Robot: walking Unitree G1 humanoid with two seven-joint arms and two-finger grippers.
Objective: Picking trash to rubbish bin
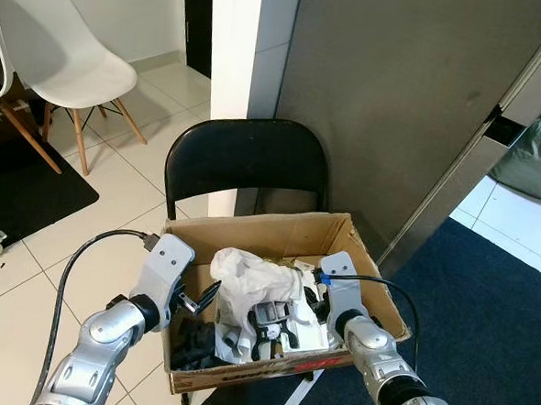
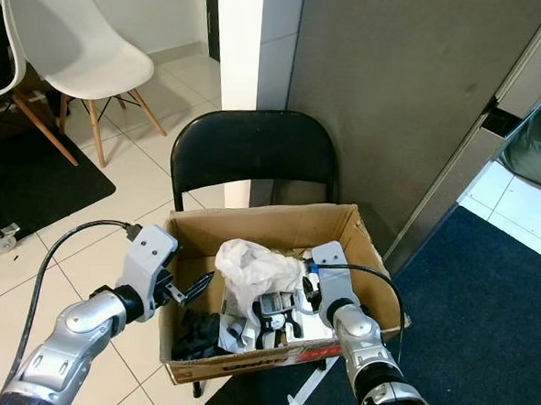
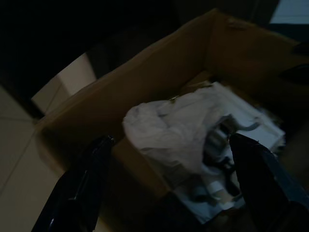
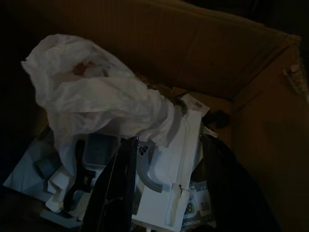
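Observation:
An open cardboard box [image 1: 251, 225] rests on the seat of a black folding chair [image 1: 246, 155]. Inside lie a crumpled white plastic bag [image 1: 248, 275], white printed packaging [image 4: 169, 174] and dark items [image 1: 193, 340]. My left gripper [image 1: 206, 296] hovers over the box's left side, open, its fingers [image 3: 96, 169] spread wide toward the bag [image 3: 178, 125]. From the box's right side my right gripper [image 1: 307, 295] reaches in, also open. Its fingers [image 4: 120, 179] stand just over the packaging, next to the bag's lower end [image 4: 96, 96]. Neither holds anything.
A grey panel [image 1: 396, 100] and a white pillar [image 1: 234, 44] stand right behind the chair. A white chair [image 1: 63, 57] and a black mat [image 1: 23, 192] are to the left on the tiled floor. Dark blue carpet [image 1: 494, 308] lies to the right.

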